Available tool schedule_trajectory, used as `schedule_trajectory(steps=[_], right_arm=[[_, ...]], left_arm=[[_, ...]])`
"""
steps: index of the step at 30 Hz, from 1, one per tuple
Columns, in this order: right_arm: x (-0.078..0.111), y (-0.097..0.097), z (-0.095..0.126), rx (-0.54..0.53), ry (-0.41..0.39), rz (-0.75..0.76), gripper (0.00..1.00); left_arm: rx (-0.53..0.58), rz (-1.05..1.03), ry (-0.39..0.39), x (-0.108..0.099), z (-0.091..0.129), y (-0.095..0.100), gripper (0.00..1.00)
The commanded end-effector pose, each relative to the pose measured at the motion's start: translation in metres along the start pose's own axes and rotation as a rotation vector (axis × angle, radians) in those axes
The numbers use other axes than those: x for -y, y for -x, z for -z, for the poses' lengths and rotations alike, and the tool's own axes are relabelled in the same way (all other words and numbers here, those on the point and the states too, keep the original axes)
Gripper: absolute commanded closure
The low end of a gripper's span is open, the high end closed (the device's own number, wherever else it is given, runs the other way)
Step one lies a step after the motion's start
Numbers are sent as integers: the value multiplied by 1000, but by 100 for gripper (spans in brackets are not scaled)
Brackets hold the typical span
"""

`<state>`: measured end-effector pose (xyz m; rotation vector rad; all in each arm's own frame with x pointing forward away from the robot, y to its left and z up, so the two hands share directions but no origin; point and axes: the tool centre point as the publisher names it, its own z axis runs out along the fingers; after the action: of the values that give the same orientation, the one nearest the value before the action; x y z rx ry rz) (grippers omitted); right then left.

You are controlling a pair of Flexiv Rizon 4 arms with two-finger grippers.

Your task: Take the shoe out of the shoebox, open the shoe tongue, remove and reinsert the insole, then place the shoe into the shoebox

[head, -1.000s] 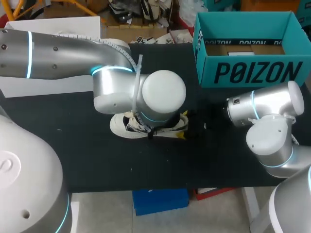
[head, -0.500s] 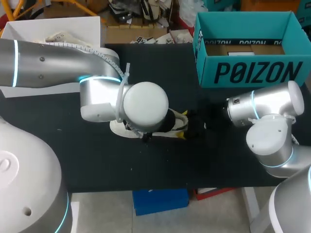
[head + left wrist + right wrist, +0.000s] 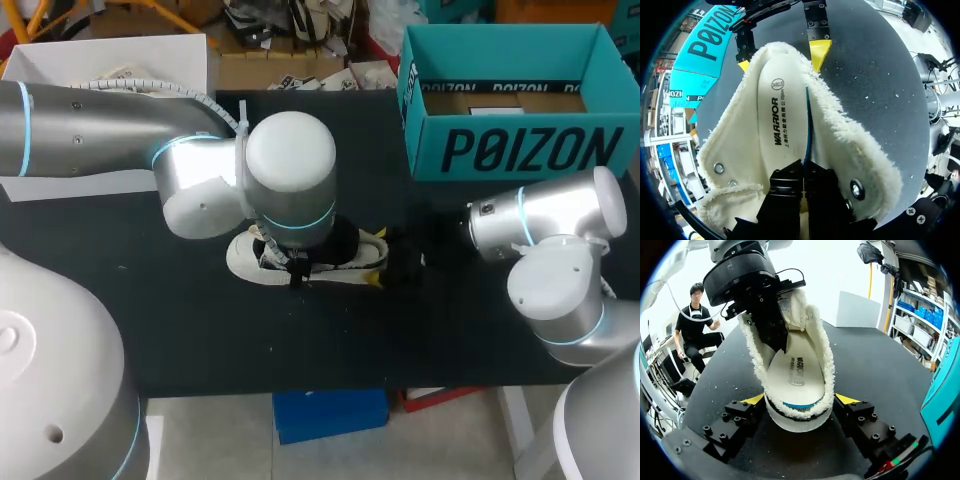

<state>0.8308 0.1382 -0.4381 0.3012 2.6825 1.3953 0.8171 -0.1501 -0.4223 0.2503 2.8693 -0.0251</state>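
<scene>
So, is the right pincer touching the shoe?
Touching. The right wrist view shows both fingers of the right pincer pressed against the shoe at its heel, one on each side.

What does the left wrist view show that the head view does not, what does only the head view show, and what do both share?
Only the left wrist view: the insole and fleece lining, with the left gripper pinching the insole's edge. Only the head view: the left arm covering the shoe's opening, and the shoebox's inside. Both: shoe, shoebox, and the right gripper clamping the heel.
</scene>
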Motion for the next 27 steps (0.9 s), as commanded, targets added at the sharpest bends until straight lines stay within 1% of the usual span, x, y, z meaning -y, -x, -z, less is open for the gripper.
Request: schedule_trajectory(steps=[1,5,10,14,19,22,25,27], right_arm=[[1,1,-2,0,-3,-2,100],[1,1,-2,0,-3,-2,100],[1,1,-2,0,-3,-2,100],[1,1,-2,0,-3,-2,100],[1,1,-2,0,-3,-2,100],[1,1,-2,0,-3,-2,100],[1,1,-2,0,-3,-2,100],[1,1,-2,0,-3,-2,100]], left_arm=[[-120,2,-93,-7,-7,-1,100],[-171,28,-145,-6,-2,-7,100],[-225,52,-215,-8,6,-9,100],[-246,50,-248,-6,12,-8,100],[-275,49,-313,-7,20,-5,100],[-280,46,-330,-7,25,-4,100],[-288,44,-363,-6,29,-3,100],[-289,42,-369,-6,31,-2,100]])
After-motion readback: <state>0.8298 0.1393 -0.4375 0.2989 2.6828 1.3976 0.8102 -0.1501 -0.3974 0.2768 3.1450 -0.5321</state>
